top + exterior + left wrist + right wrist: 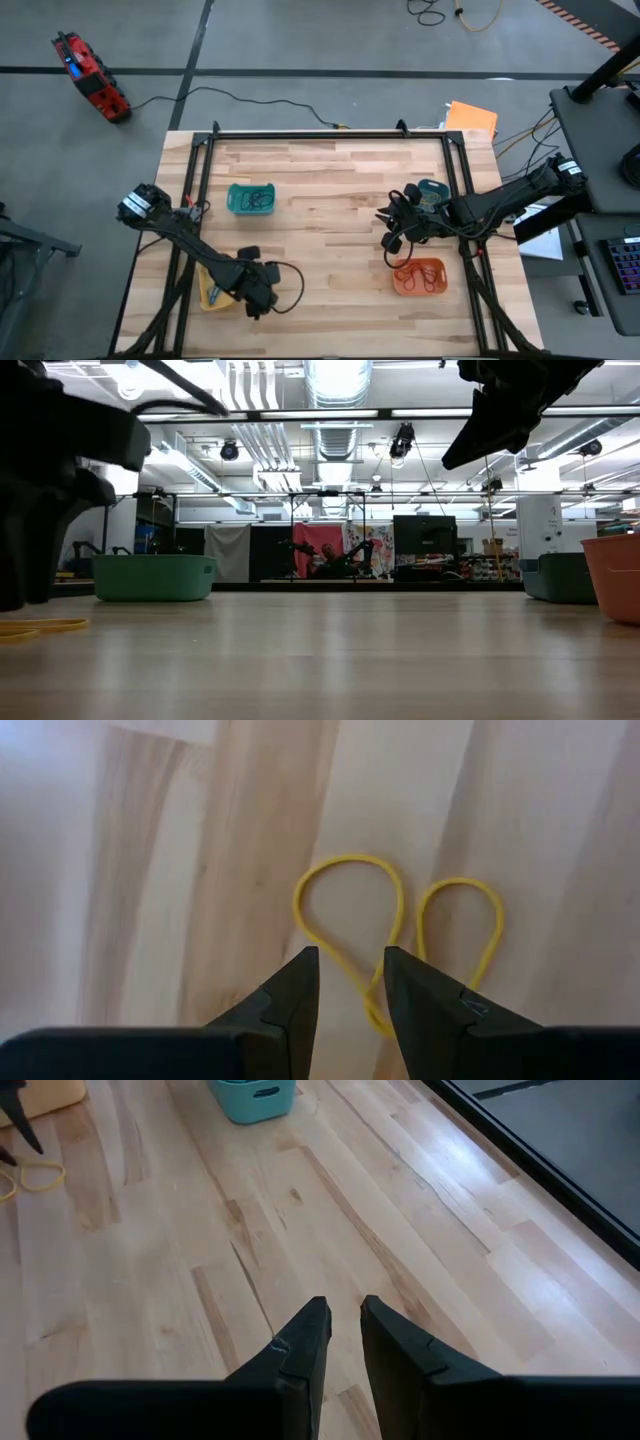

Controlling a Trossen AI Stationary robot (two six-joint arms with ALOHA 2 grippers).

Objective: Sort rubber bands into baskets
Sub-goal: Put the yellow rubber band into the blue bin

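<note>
Two dark fingers [300, 995] of the left gripper [350, 982] fill the bottom of the left wrist view, parted by a narrow gap and clamped on nothing, poised just above a yellow rubber band [395, 935] that lies twisted into two loops on the bare wooden table [330, 215]. From above, that gripper [258, 297] sits near the table's front edge on the left side, beside the yellow basket [212, 292], which its arm partly covers. At table height the same band [40, 626] lies flat at the far left, under the dark bulk of the arm. Toward the right side, the right gripper [390, 222] hangs above the wood, its fingers [305, 1342] a slit apart with nothing between them. It hovers between the blue basket [432, 192] behind it and the orange basket [420, 276] in front, which holds a few bands I cannot tell apart. On the left half, toward the back edge, stands the teal-green basket [250, 198] with dark bands inside. A broad stretch of open wood runs between the two arms down the middle. A black frame [330, 133] rims the table at the back and sides.
</note>
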